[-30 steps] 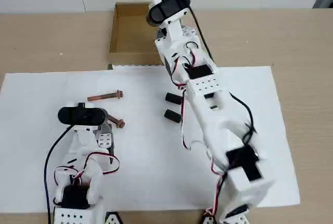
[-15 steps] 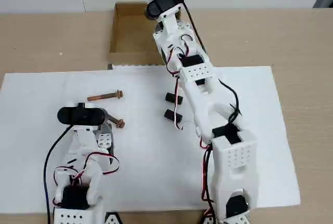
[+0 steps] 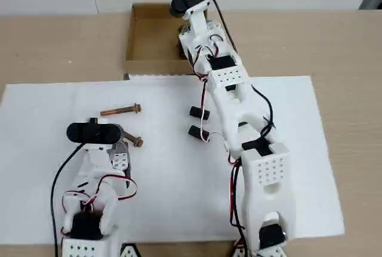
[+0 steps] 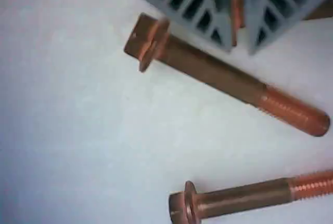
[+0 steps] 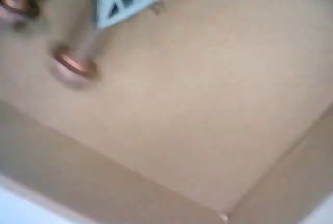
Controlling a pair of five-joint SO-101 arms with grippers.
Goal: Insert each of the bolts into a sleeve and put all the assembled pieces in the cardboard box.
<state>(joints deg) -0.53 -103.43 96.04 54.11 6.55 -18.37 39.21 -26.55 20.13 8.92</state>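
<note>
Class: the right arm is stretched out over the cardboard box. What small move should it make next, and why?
Probably raise the right gripper out of the cardboard box and draw it back toward the two black sleeves. What looks like an assembled piece lies on the box floor, while the sleeves and loose bolts lie unjoined on the white paper, so more assembly seems due.

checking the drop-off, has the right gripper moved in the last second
Yes, the right gripper has shifted slightly farther over the cardboard box, toward its far wall.
</note>
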